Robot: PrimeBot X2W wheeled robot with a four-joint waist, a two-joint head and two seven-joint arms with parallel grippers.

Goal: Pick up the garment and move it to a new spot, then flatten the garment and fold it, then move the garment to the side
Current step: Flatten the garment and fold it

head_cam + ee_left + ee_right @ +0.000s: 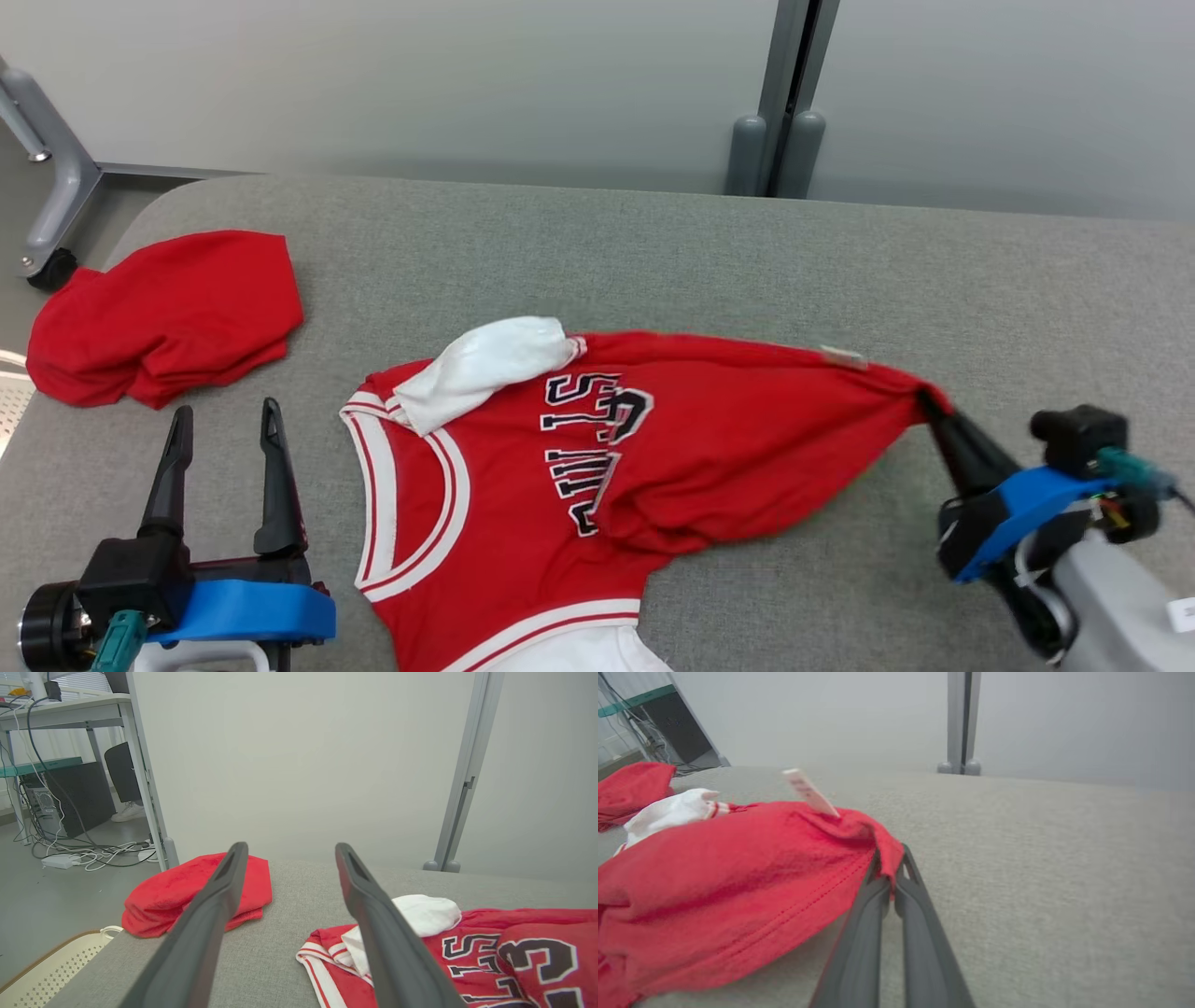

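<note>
The garment (pixel 709 439) is a red basketball jersey with white trim and dark lettering, lying crumpled across the middle of the grey padded table (pixel 653 252). A white part of it is folded over near the neckline. My right gripper (pixel 931 403) is shut on the jersey's right hem corner, stretching the cloth to the right; in the right wrist view the red hem (pixel 859 840) is pinched between the fingers of the right gripper (pixel 889 858). My left gripper (pixel 224 420) stands open at the lower left, just left of the jersey's neckline, holding nothing. The left gripper (pixel 289 851) points forward over bare table.
A folded red cloth (pixel 163 317) lies at the table's far left corner, ahead of the left gripper. Behind the table runs a pale partition wall with a grey post (pixel 789 93). A cream perforated basket (pixel 51 970) sits on the floor left of the table.
</note>
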